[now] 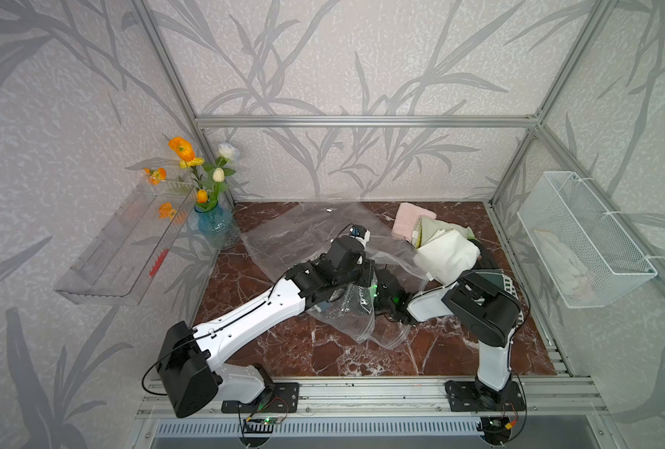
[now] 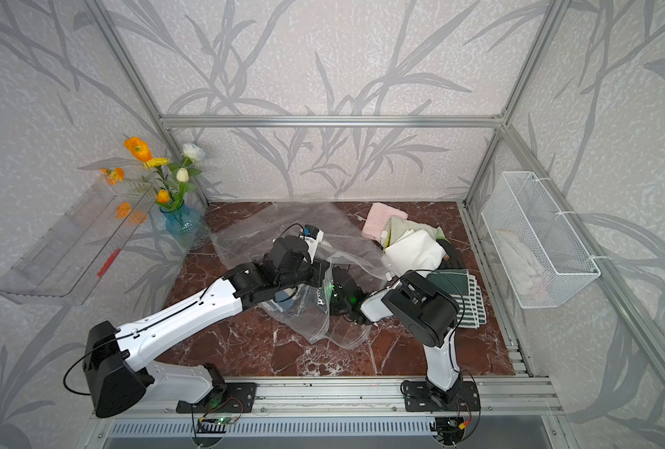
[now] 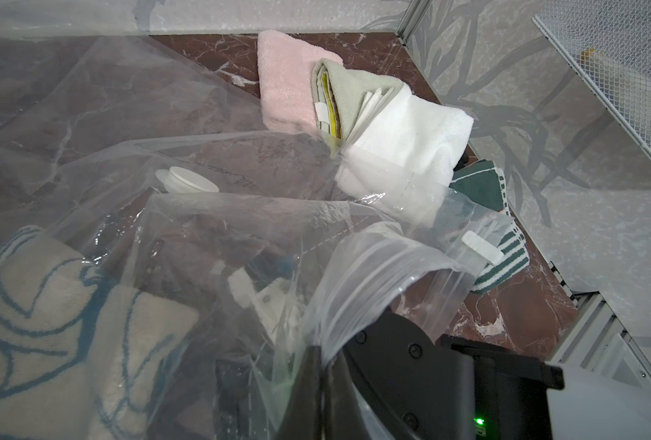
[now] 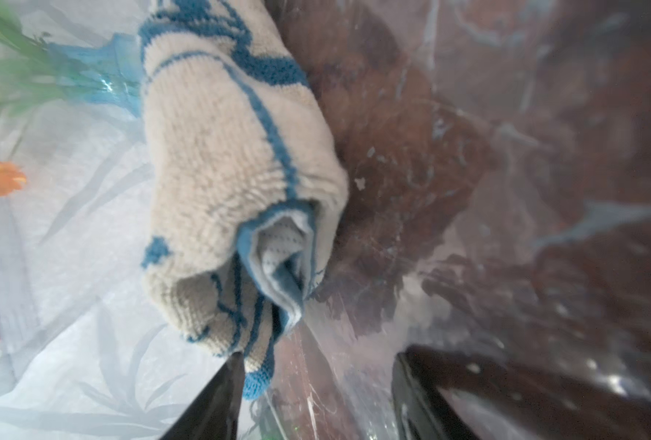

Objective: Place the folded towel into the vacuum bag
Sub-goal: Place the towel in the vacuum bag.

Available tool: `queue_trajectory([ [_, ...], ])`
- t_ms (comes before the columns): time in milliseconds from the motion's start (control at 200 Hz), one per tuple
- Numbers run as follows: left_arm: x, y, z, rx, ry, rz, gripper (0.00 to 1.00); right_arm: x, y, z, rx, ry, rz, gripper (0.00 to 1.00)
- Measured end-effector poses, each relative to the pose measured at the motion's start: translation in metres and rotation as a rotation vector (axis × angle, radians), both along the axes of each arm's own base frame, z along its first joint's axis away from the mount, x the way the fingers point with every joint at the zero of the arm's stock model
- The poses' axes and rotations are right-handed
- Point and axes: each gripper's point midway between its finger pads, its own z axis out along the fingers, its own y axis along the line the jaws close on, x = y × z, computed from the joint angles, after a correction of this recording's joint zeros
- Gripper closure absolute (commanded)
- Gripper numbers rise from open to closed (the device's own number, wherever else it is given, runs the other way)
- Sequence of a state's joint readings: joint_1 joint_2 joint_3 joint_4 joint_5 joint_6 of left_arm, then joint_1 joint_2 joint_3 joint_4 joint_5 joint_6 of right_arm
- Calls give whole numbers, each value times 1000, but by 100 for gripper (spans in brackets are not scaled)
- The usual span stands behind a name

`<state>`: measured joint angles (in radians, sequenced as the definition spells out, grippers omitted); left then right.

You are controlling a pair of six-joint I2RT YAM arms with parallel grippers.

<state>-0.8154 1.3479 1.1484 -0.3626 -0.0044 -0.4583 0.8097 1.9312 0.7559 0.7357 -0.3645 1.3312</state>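
In both top views the vacuum bag (image 1: 303,233) (image 2: 268,233) lies crumpled across the red marble table (image 1: 323,357). The left arm (image 1: 253,311) and right arm (image 1: 424,307) meet over its near end, where wrists and plastic hide both claws. A red mark on the clear wall shelf (image 1: 128,248) is too small to read. In the left wrist view the left gripper (image 3: 326,365) is closed tight on a fold of the bag's ribbed mouth edge. The folded towel (image 3: 49,304), cream with blue lines, lies inside the bag, off to one side of this claw behind the clear film. Farther ahead of the claw the white round valve (image 3: 187,181) sits on the bag's face, and a white slider clip (image 3: 482,247) sits on the bag's edge. Well beyond lie a pink towel (image 3: 282,84), a sage cloth (image 3: 354,87) with a small white tag (image 3: 322,110) whose lettering cannot be made out, a white towel (image 3: 404,141) and a green striped cloth (image 3: 506,259). In the right wrist view the right gripper (image 4: 316,381) has its jaws well apart, gripping nothing, with clear film around it. The towel lies just ahead, one blue-edged corner touching a finger (image 4: 217,396). Beyond the towel, blurred through the film, are a blue vase (image 4: 99,68) and an orange flower (image 4: 2,177).
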Motion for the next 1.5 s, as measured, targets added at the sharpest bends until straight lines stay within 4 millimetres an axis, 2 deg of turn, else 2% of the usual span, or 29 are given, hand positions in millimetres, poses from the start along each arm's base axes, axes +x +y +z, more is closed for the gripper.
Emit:
queue_trajectory([
  [180,-1,5,-6,13,8,7,100,-18,-26,7,-79,-11,4,37],
  [355,0,6,-7,15,9,10,99,-27,-46,38,-111,-72,12,38],
  [490,0,7,-7,15,15,8,93,-42,-68,64,-185,-131,59,37],
  [555,-1,6,-9,11,20,4,87,-49,-81,84,-244,-182,93,37],
  [650,-5,6,-16,8,44,-3,76,-51,-100,125,-312,-290,141,37],
  [760,-10,8,-24,12,69,-5,60,-48,-138,165,-384,-387,151,36],
  [880,-14,10,-19,-18,76,-10,49,-41,-178,190,-460,-403,142,36],
  [990,-20,16,-10,-62,75,1,41,-24,-195,203,-514,-396,135,36],
  [1100,-21,26,-5,-95,76,32,31,1,-192,203,-552,-378,157,34],
  [1185,-20,35,2,-126,74,61,30,28,-181,197,-572,-371,186,33],
  [1315,-15,47,5,-154,64,102,33,78,-161,166,-627,-333,246,31],
  [1380,-10,54,-7,-159,81,137,34,105,-150,142,-653,-306,278,31],
  [1500,-2,75,-58,-126,175,237,36,150,-134,94,-709,-270,331,31],
])
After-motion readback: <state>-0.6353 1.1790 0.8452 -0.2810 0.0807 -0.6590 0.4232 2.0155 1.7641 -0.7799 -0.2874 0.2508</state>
